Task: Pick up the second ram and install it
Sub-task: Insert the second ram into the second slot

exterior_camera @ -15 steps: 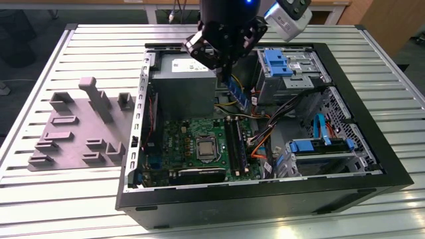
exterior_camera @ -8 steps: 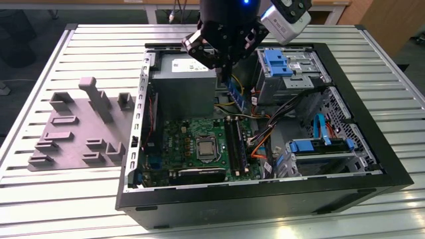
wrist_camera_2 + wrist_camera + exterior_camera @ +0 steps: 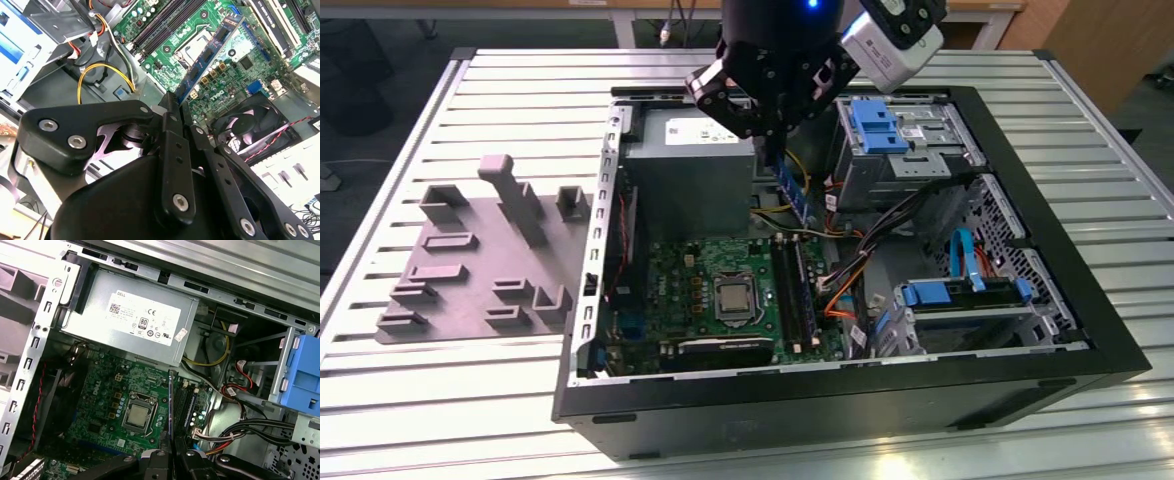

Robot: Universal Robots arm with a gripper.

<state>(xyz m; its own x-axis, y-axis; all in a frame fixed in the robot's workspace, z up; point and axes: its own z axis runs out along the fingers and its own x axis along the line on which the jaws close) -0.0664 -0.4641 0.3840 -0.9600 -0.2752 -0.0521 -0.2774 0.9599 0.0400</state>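
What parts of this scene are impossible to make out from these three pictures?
- Where the gripper grips the second ram: in the second wrist view the gripper's own body covers the stick's near end.
- The ram's lower tip against the memory slots: too small and dark in the exterior view to tell whether they touch.
- The arm above the gripper: cut off by the exterior view's top edge.

The second ram (image 3: 790, 190), held in the claw (image 3: 774, 135), hangs above the motherboard (image 3: 720, 290) inside the case (image 3: 854, 400).
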